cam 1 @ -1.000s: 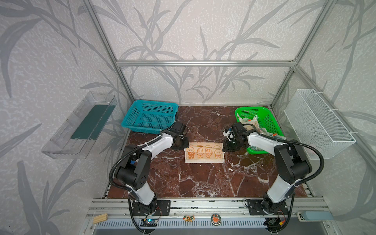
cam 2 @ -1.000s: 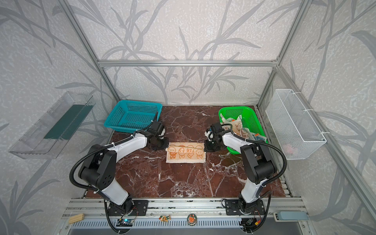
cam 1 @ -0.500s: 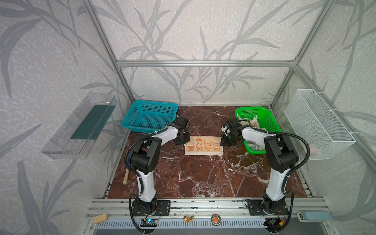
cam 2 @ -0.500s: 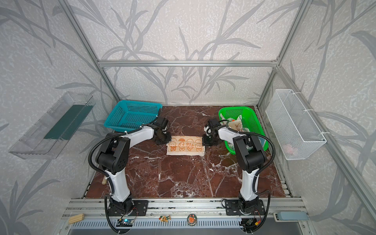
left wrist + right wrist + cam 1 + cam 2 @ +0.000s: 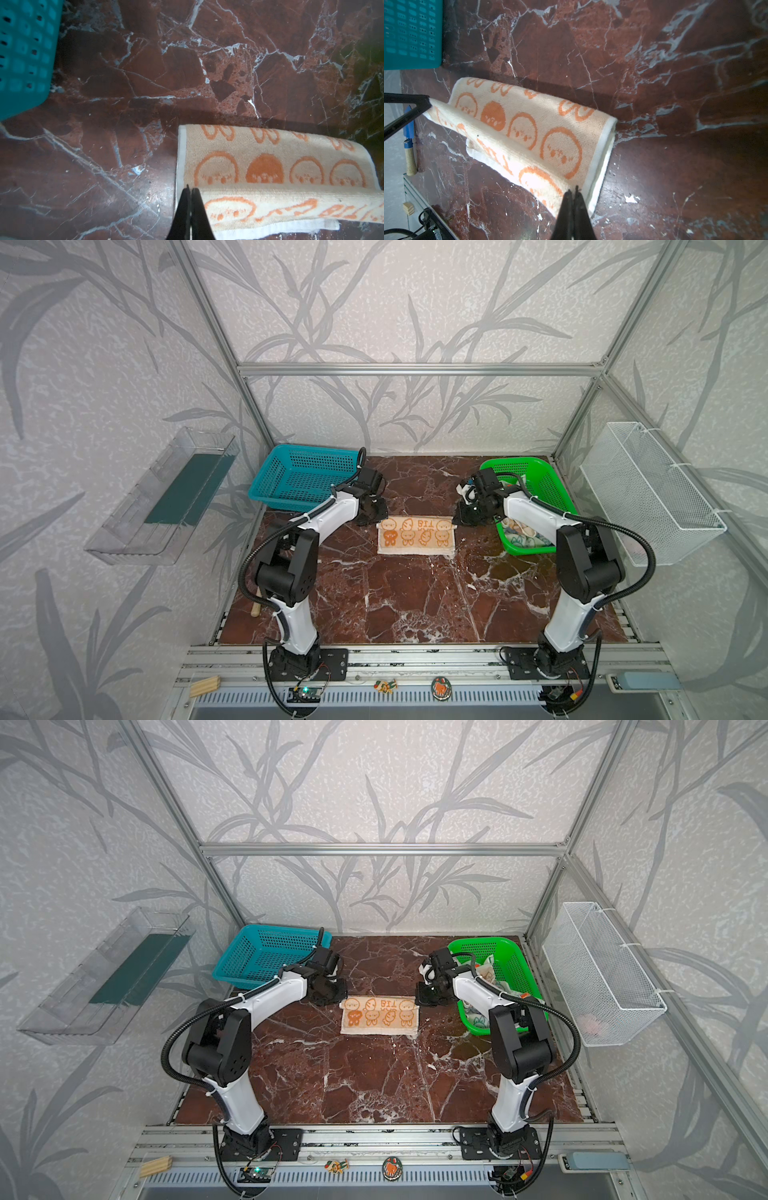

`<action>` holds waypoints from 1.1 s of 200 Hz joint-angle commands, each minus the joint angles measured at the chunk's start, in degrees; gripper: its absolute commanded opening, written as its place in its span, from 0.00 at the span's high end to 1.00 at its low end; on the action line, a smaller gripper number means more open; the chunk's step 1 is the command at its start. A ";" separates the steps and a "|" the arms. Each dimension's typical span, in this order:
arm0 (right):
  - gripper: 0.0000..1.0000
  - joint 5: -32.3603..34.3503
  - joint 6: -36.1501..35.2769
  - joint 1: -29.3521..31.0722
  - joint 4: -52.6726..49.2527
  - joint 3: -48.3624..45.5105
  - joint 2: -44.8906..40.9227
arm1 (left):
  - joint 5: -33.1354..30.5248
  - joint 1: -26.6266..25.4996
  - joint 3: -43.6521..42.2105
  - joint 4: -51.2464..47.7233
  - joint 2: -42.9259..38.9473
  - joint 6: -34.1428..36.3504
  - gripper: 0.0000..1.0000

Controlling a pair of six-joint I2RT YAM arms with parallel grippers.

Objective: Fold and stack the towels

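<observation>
Left wrist view: the orange-bunny towel (image 5: 270, 158) is being clamped at one corner by the left gripper (image 5: 190, 188). Another is being clamped by the right gripper (image 5: 573, 189).

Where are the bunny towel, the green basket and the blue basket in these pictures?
orange-bunny towel (image 5: 415, 536): in a top view, middle of its cream face.
green basket (image 5: 515, 460): in a top view, on its far rim.
blue basket (image 5: 316, 448): in a top view, on its far rim.
</observation>
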 commanded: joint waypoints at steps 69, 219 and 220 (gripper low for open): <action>1.00 1.26 -0.44 -0.34 -1.34 -6.39 -4.05 | -0.30 0.04 -7.46 1.35 -5.93 -1.43 1.00; 0.75 0.19 0.30 0.99 3.07 -11.13 -0.86 | 1.55 -2.13 -11.11 4.61 -5.19 -2.42 0.68; 0.75 0.19 0.30 0.99 3.07 -11.13 -0.86 | 1.58 -2.15 -11.11 4.62 -5.25 -2.46 0.68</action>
